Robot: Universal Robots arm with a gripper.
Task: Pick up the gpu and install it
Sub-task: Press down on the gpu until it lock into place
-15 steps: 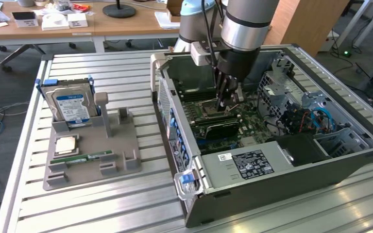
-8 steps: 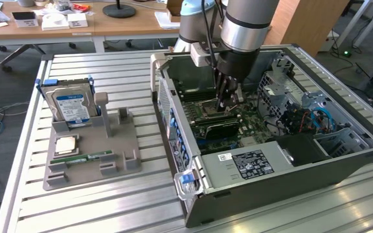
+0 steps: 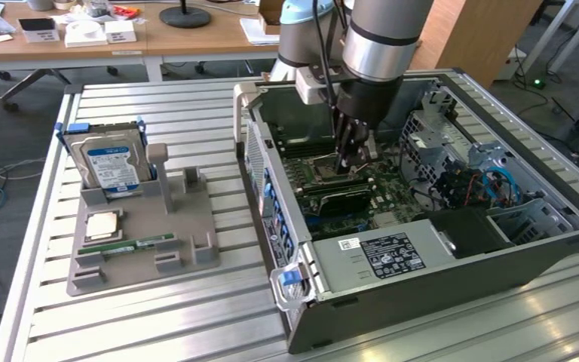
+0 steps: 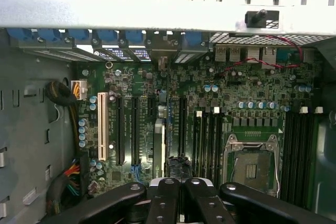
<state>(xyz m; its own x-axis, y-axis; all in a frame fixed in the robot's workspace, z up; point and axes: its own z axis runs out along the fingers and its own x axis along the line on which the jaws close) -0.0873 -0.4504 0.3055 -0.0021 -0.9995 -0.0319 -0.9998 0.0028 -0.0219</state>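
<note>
Fingers of the tool [image 3: 353, 161] are pressed together, with no gap between them, low inside the open computer case [image 3: 531, 245] that lies on its side on the slatted metal counter [image 3: 169, 324]. The arm comes straight down from above, and its tip hangs just over the green circuit board [image 3: 395, 190], close to the empty processor socket [image 3: 322, 164].

The graphics card [image 3: 342, 200] is inside the case, a dark flat piece standing on edge among the long slots of the board, between the tool tip and the grey power supply box [image 3: 385, 256]. In the wrist view the card [image 4: 161, 145] appears edge-on as a thin strip running along one slot, towards the row of blue clips at the case wall. The tool [image 4: 176, 184] sits right at its near end. It seems to be touching or almost touching the card's top edge, though it does not actually pinch it. The processor socket [image 4: 251, 167] lies off to one side, with black memory slots between it and the card.

Well apart from the case, towards the exterior view's left, a grey holder [image 3: 184, 226] rests on the counter. It carries a hard drive [image 3: 108, 164] standing upright (blue and white label facing out), a square processor chip [image 3: 103, 225] and a narrow green memory stick [image 3: 141, 244] lying flat.
</note>
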